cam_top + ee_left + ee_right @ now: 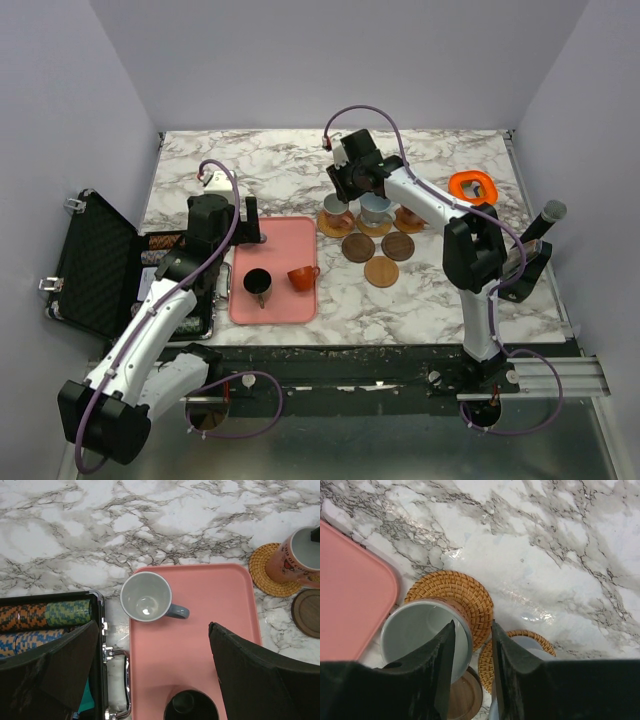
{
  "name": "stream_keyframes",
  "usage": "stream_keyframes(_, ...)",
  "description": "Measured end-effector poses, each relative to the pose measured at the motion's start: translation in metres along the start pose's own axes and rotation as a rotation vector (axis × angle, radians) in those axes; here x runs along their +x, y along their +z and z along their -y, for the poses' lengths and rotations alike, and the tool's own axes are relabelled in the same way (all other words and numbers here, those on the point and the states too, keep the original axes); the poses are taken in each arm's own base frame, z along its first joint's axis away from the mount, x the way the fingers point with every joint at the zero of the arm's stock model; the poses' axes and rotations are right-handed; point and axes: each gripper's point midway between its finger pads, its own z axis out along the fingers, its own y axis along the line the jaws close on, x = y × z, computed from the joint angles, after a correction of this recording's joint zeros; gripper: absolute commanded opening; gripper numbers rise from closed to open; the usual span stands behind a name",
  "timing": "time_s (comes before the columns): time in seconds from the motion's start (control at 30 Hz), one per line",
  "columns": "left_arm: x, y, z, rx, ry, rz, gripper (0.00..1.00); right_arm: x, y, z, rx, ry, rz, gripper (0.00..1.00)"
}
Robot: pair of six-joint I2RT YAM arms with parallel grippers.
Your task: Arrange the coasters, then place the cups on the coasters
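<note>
The pink cup stands on a woven light coaster, and my right gripper hangs right over it. In the right wrist view the right gripper is open. One finger is inside the pink cup, the other outside its rim, above the coaster. A pale blue cup sits on the neighbouring coaster. Two dark coasters and one light coaster lie bare. My left gripper is wide open over the pink tray, between a grey-white cup and a black cup.
A small orange cup lies on the tray beside the black cup. An open black case with chips sits at the left table edge. An orange ring and a black cylinder are at the right.
</note>
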Motion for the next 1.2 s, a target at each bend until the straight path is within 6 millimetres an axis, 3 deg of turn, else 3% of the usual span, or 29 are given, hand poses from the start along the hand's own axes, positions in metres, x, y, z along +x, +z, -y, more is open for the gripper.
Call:
stream_keyframes(0.27, 0.012, 0.015, -0.022, -0.063, -0.038, -0.06, 0.99, -0.005, -0.004, -0.002, -0.013, -0.013, 0.014, 0.65)
stream_keyframes(0.43, 0.021, 0.034, -0.045, -0.095, -0.125, -0.129, 0.98, -0.025, -0.027, -0.004, -0.031, -0.018, 0.074, 0.66)
stream_keyframes(0.57, 0.025, 0.061, -0.061, -0.102, -0.197, -0.21, 0.9, -0.055, -0.076, -0.005, -0.034, -0.007, 0.183, 0.66)
stream_keyframes(0.73, 0.049, 0.081, -0.059, -0.077, -0.217, -0.321, 0.75, -0.076, -0.152, -0.008, -0.029, 0.024, 0.338, 0.66)
stream_keyframes(0.83, 0.064, 0.085, -0.059, -0.08, -0.219, -0.377, 0.7, -0.07, -0.18, -0.011, -0.035, 0.042, 0.389, 0.66)
stream_keyframes(0.9, 0.069, 0.086, -0.06, -0.083, -0.217, -0.396, 0.66, -0.058, -0.186, -0.014, -0.041, 0.052, 0.388, 0.66)
stream_keyframes(1.2, 0.078, 0.099, -0.06, -0.089, -0.215, -0.45, 0.45, -0.005, -0.168, -0.023, -0.058, 0.098, 0.282, 0.64)
